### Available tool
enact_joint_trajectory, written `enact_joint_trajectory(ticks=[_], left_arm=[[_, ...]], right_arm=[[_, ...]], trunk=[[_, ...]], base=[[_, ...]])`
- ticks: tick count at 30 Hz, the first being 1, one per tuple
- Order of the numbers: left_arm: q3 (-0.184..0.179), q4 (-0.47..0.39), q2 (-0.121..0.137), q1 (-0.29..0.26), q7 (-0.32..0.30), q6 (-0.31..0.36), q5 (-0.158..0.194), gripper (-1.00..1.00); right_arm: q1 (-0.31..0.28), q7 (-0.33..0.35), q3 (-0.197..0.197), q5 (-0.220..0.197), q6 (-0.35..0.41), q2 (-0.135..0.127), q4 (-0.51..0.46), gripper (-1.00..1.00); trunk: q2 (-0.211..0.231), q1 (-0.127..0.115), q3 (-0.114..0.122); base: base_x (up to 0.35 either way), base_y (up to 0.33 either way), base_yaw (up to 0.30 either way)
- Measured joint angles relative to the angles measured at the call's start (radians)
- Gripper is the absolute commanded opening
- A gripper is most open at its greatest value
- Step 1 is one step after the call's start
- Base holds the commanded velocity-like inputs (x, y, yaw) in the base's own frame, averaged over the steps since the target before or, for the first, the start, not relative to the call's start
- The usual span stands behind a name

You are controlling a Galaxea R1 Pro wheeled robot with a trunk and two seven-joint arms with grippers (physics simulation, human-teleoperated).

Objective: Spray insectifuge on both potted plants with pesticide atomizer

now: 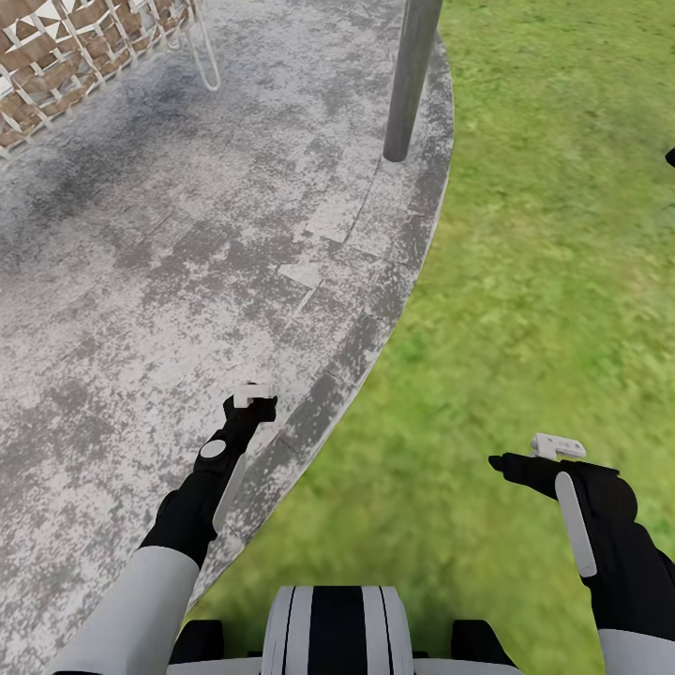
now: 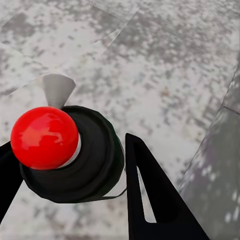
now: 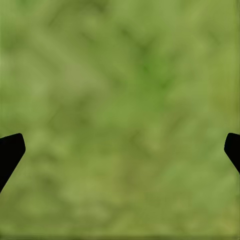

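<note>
1. We judge the pickup done. In the left wrist view a dark round body with a red ball on top and a whitish pointed spout sits between the fingers of the left claw (image 2: 67, 145). We take it for the pesticide atomizer (image 2: 95, 160), seen end on.
2. Both fingers (image 2: 150, 200) look pressed against its sides, and it hangs above the grey paving (image 2: 165, 65) rather than standing on it. So we read that claw as closed on the bottle.
3. The right claw (image 3: 120, 142) is spread wide. One dark fingertip (image 3: 10, 150) sits at each edge of the right wrist view, with nothing but blurred grass between them.
4. Spraying is all still to do. We judge that the robot is on its way, and both potted plants have yet to be reached and covered.
5. The head view gives the setting that the wrist views lack. The left claw (image 1: 251, 405) is over the curved edge of the paving (image 1: 141, 281). The right claw (image 1: 506, 461) is over the lawn (image 1: 544, 234). A grey post (image 1: 410, 75) stands ahead at the paving's rim, with a brown lattice (image 1: 56, 47) in the far corner.
6. In the head view the bottle is hard to make out at the claw. The left wrist view is the one that settles the grip.
</note>
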Motion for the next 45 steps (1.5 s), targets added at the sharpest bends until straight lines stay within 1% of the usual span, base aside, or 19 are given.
enact_joint_trajectory(ticks=[14,16,21,31,37,39,40,41,45], left_arm=[[-0.001,0.0,0.0,0.0,0.0,0.0,0.001,-1.0],[0.0,0.013,0.0,0.0,0.002,0.0,0.002,-1.0],[-0.001,0.013,0.0,0.0,0.003,0.001,0.001,-1.0],[0.001,0.003,0.0,0.0,0.005,0.005,-0.001,-1.0],[0.002,0.004,0.001,0.0,0.003,0.023,0.003,-1.0],[0.002,0.004,0.002,-0.003,0.003,0.054,0.004,-1.0],[0.002,-0.06,0.002,-0.043,0.003,0.321,-0.002,-1.0],[0.003,-0.064,0.002,-0.048,0.003,0.347,-0.002,-1.0],[0.003,-0.065,0.002,-0.049,0.004,0.349,-0.002,-1.0]], right_arm=[[0.0,0.0,0.0,0.0,0.0,0.0,0.0,1.0],[0.0,0.0,0.0,0.0,0.0,0.0,0.0,1.0],[0.0,0.0,0.0,0.0,0.001,0.0,0.0,1.0],[0.0,0.0,0.002,0.0,0.001,0.001,0.002,1.0],[0.0,0.001,0.002,-0.002,0.0,0.001,0.006,1.0],[0.001,0.002,0.002,-0.003,-0.001,0.001,0.007,1.0],[0.009,0.003,0.002,-0.003,-0.006,0.002,0.096,1.0],[0.009,0.003,0.002,-0.004,-0.014,0.002,0.128,1.0],[0.009,0.003,0.002,-0.003,-0.033,0.003,0.166,1.0]], trunk=[[0.0,0.0,0.0],[0.001,-0.001,0.008],[0.002,-0.003,0.027],[0.002,-0.003,0.027],[0.002,-0.003,0.027],[0.002,-0.003,0.027],[0.002,-0.003,0.027],[0.002,-0.003,0.027],[0.002,-0.003,0.027]], base=[[0.0,0.0,0.0],[0.0,0.0,0.0],[0.0,0.0,0.0],[0.0,0.0,0.0],[0.0,0.0,0.0],[0.0,0.0,0.0],[0.0,0.0,0.0],[0.0,0.0,0.0],[0.0,0.0,0.0]])
